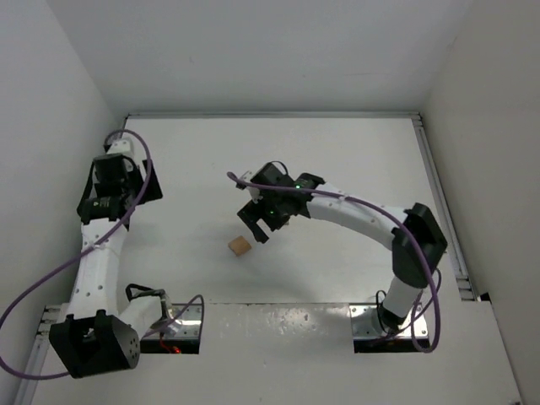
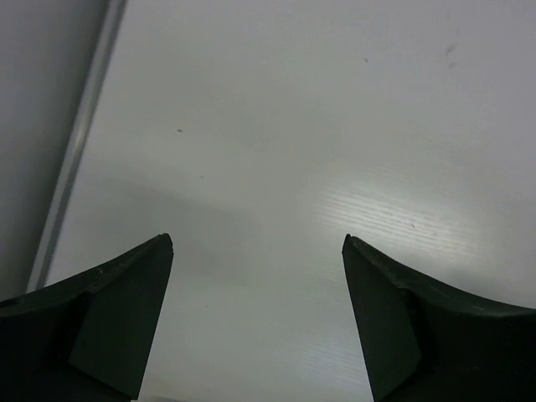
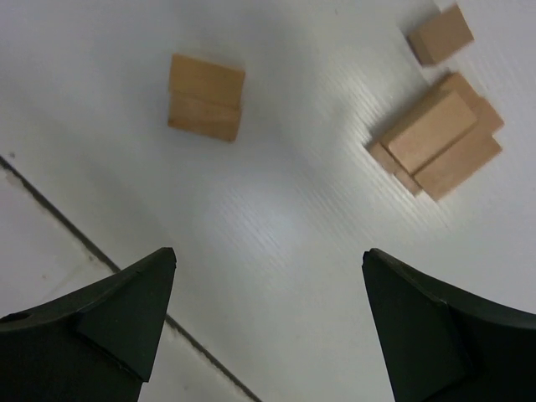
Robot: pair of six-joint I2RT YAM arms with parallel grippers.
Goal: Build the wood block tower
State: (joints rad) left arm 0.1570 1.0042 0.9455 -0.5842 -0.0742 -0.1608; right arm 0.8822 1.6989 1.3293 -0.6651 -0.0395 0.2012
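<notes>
White table (image 1: 337,160) | tower (image 3: 205,96) well apart from wood blocks (image 3: 440,138) | left gripper (image 2: 258,243), right gripper (image 3: 268,255) spread wide, empty

From above, the right arm (image 1: 354,211) hides the block pile (image 3: 435,142).

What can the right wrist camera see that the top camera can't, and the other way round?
Only the right wrist view shows the heap of flat tan wooden blocks and a lone small tan wooden block near it. From the top, the right arm seems to hide them. Only the top view shows the whole left arm. Both show the white table, the open right fingers, and probably the same tan wooden block pair.
</notes>
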